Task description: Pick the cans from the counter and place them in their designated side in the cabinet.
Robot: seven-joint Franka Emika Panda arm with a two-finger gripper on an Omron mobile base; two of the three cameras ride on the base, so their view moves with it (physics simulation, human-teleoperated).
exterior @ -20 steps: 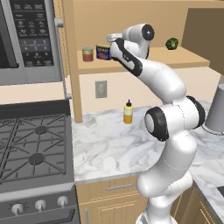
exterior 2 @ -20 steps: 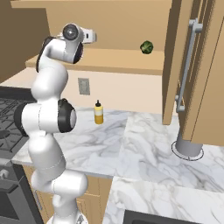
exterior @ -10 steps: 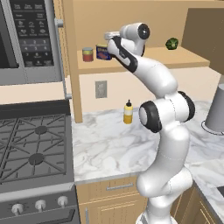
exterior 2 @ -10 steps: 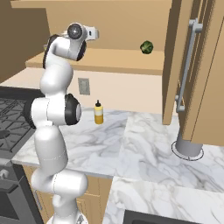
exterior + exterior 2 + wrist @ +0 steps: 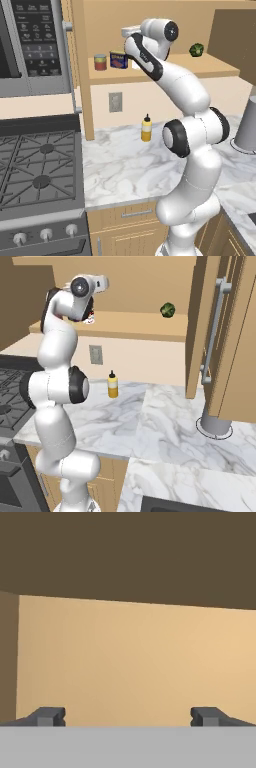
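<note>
Presently found released: gripper (image 5: 127, 717) fingertips (image 5: 49, 716) spread wide, nothing between them, facing the tan back wall of the cabinet (image 5: 140, 662). Raised at shelf height in the left base view, hand (image 5: 131, 34) just above and beside the tins.

Seen on the cabinet shelf (image 5: 165, 72), toward its left end: dark blue boxy tin (image 5: 118, 60) and, just beside it on the left, short round red can (image 5: 100, 62), both upright; also a red-and-white can beside the gripper. Whether touching each other, not determinable. Further right on the same shelf, well apart from the tins: a small green item (image 5: 196, 49), kind not determinable.

On the counter (image 5: 125, 165): yellow squeeze bottle (image 5: 146, 128) near the wall, grey cylinder (image 5: 247, 131) at the right edge. No can noted on the marble.

Judged complete or nearly so: all three cans shelved, grouped on one side. Left, by this reading: withdrawal of the arm from the shelf without brushing the tins. Correctness of the designated side not verifiable.
</note>
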